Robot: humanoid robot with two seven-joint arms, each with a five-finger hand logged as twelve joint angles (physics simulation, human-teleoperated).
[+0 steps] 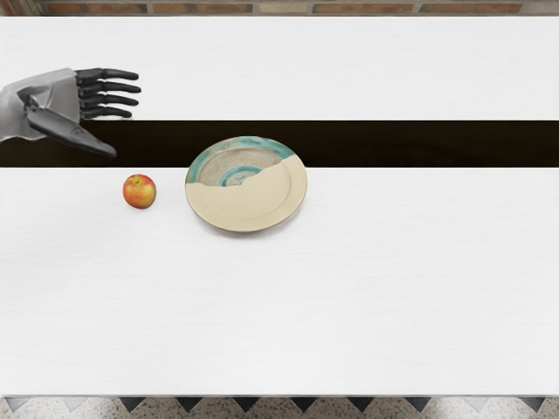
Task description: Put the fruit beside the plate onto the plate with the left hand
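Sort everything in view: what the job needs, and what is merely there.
Needed for the job:
- apple, on the table just left of the plate, not touching it
- plate, where the fruit should go
- left hand, open, holding nothing, above and left of the apple

Merely there:
- table
- dark gap behind the plate

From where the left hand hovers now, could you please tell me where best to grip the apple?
Probably around its widest middle, from above and the left: the apple is round, sits apart from the plate, and the open left hand is up-left.
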